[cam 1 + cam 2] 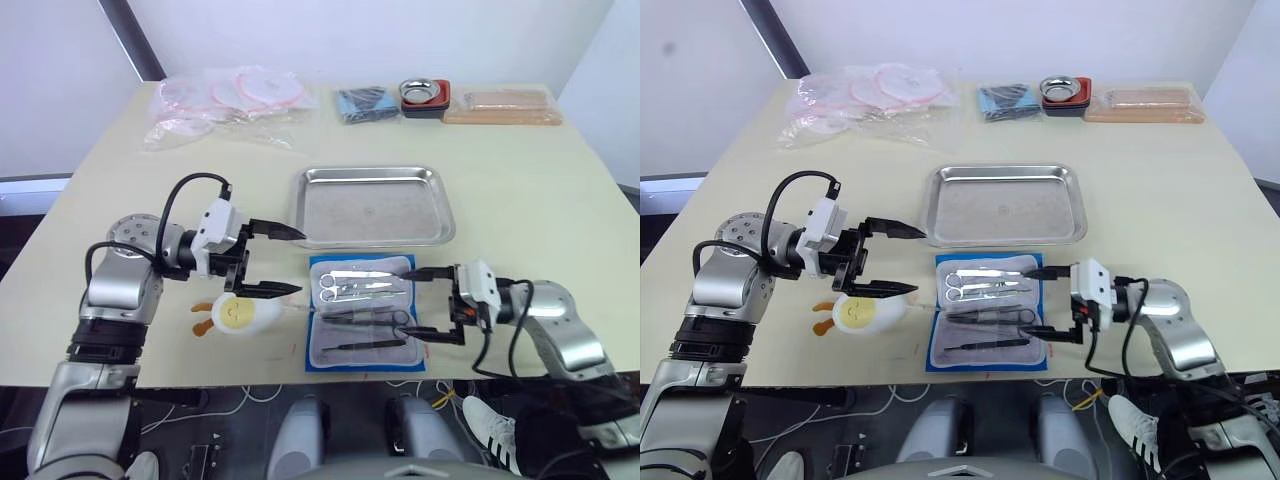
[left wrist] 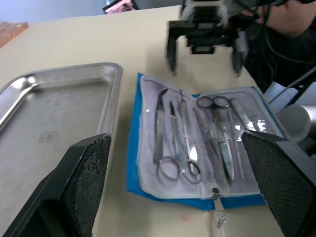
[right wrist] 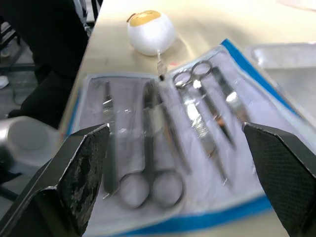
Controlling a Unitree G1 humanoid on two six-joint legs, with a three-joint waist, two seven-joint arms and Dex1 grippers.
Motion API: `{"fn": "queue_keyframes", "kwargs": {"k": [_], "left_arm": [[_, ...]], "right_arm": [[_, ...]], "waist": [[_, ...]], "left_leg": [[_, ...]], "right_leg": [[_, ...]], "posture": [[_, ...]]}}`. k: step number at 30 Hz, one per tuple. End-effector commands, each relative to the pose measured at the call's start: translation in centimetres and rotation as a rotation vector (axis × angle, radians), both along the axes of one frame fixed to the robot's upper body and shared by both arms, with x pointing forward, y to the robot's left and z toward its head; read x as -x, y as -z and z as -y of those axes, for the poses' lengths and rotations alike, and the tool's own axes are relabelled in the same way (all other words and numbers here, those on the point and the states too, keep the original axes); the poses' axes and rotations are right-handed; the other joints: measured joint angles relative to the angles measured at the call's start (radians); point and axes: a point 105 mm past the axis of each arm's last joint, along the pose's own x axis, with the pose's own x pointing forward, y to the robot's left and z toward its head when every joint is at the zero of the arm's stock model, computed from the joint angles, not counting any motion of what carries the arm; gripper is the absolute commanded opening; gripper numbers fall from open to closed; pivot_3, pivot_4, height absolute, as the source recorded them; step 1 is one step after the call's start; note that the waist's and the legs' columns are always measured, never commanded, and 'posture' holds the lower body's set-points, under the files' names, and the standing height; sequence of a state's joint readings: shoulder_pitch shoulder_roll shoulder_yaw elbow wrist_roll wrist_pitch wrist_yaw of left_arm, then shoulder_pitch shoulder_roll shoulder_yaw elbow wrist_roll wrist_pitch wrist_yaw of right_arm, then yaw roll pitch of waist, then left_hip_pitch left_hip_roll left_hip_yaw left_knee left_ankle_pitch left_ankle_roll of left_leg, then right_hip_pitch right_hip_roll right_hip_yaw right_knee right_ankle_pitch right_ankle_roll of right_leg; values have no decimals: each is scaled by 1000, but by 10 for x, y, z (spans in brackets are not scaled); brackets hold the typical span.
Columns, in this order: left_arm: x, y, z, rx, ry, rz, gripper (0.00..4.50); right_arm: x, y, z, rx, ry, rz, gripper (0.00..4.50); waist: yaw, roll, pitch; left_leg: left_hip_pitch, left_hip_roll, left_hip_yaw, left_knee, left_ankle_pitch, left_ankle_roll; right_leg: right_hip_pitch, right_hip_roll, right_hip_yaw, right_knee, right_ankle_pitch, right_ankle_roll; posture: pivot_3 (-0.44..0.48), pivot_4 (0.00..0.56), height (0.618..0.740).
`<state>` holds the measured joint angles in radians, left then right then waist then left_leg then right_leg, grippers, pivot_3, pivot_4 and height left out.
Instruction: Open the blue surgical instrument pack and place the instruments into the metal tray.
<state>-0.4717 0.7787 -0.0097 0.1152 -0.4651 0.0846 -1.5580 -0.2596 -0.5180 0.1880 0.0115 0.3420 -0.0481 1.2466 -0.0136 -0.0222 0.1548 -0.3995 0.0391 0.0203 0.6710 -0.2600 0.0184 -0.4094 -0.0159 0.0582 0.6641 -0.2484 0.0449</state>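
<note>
The blue surgical instrument pack lies unfolded near the table's front edge, pale grey lining up. Several instruments, ring-handled scissors and slim tools, rest in its clear pockets, seen close in the left wrist view and the right wrist view. Just behind the pack sits the metal tray, with nothing in it. My left gripper hovers open at the pack's left side, holding nothing. At the pack's right edge my right gripper is open, its fingers spanning the pack's depth.
A white egg-shaped toy lies left of the pack, under my left gripper. Along the far edge are a plastic bag of pink rings, a dark-blue bundle, a steel bowl on a red base and a tan box.
</note>
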Motion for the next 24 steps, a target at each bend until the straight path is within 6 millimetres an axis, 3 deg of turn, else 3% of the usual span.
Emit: {"fn": "queue_keyframes", "kwargs": {"k": [1,9,19,24], "left_arm": [[11,-5,1,-3,61,26,4449],[15,-2,1,13,52,18,4449],[17,-3,-5,39,38,-49,4449],[16,-5,-5,40,45,-37,4449]], "right_arm": [[-2,3,-5,17,-36,31,4500],[-11,27,-5,43,-8,-12,4500],[-3,74,8,218,44,-193,4500],[-1,84,11,247,79,-288,4500]], "waist": [[1,0,0],[0,0,0],[-1,0,0],[-1,-1,-1]], "left_leg": [[0,0,0,0,0,0],[0,0,0,0,0,0],[2,0,0,0,0,0],[3,0,0,0,0,0]], "right_leg": [[0,0,0,0,0,0],[0,0,0,0,0,0],[0,0,0,1,0,0],[1,0,0,1,0,0]], "posture": [[0,150,740],[0,150,740],[0,150,740],[0,150,740]]}}
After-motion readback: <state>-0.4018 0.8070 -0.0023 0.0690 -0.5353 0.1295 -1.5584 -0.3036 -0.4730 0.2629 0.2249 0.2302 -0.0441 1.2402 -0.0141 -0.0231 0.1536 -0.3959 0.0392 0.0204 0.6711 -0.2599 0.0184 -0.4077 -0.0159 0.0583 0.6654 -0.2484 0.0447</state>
